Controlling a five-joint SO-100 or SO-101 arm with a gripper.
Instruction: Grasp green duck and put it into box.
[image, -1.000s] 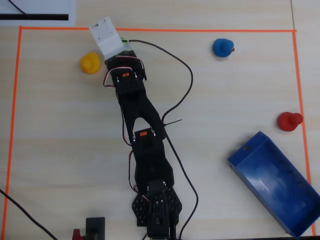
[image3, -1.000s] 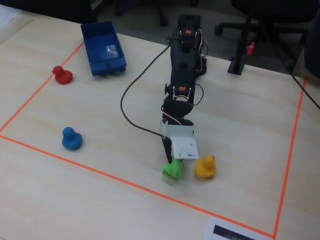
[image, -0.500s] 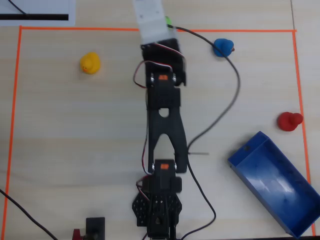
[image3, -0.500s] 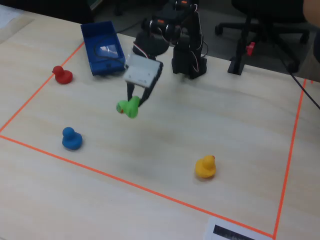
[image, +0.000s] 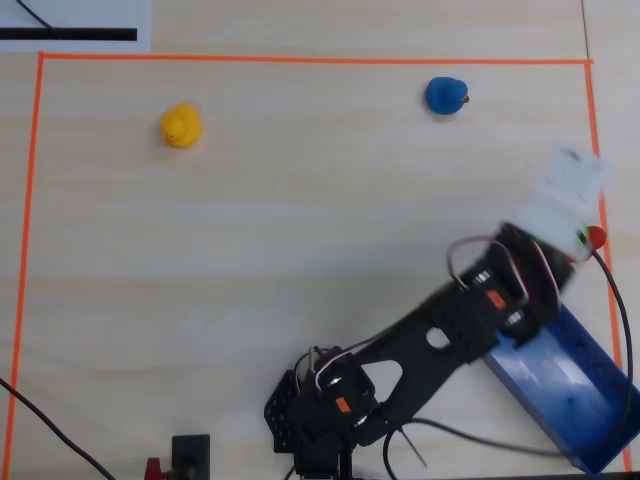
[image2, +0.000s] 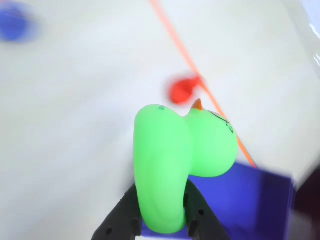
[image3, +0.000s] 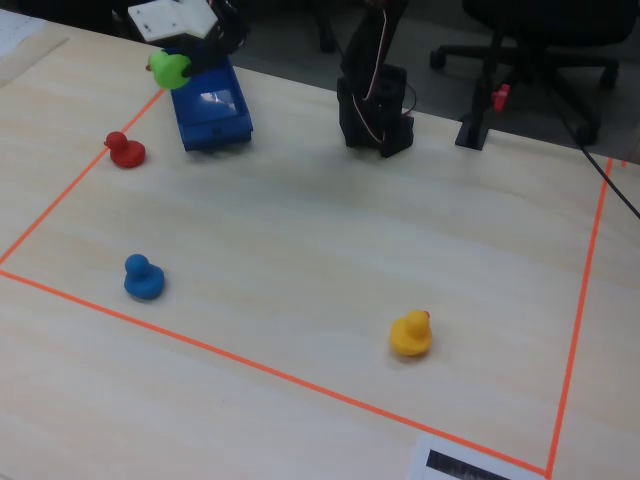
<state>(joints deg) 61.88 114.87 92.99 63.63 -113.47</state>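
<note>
1. Overhead view: the arm reaches to the right side of the table, over the upper end of the blue box (image: 580, 400), which sits angled at the lower right by the orange tape line (image: 300, 60). A white blurred wrist part hides most of the gripper; only a sliver of the green duck (image: 581, 236) peeks out, just beside a red duck (image: 597, 237). The yellow duck (image: 181, 126) and blue duck (image: 446, 95) sit well apart near the top.

2. Wrist view: pretty clear here, the gripper (image2: 161, 212) is clamped on the green duck's (image2: 175, 155) body, both black fingers (image2: 122, 220) pressing its sides. Orange beak points up. The box (image2: 245, 200) shows behind and below the duck, the red duck (image2: 181, 89) is a blur beyond it.

3. Fixed view: the green duck (image3: 168, 68) hangs in the air at the box's (image3: 212, 112) far-left corner, looks like just outside the rim, but hard to say. The red duck (image3: 125, 150), blue duck (image3: 143, 277) and yellow duck (image3: 411, 333) are on the table.
</note>
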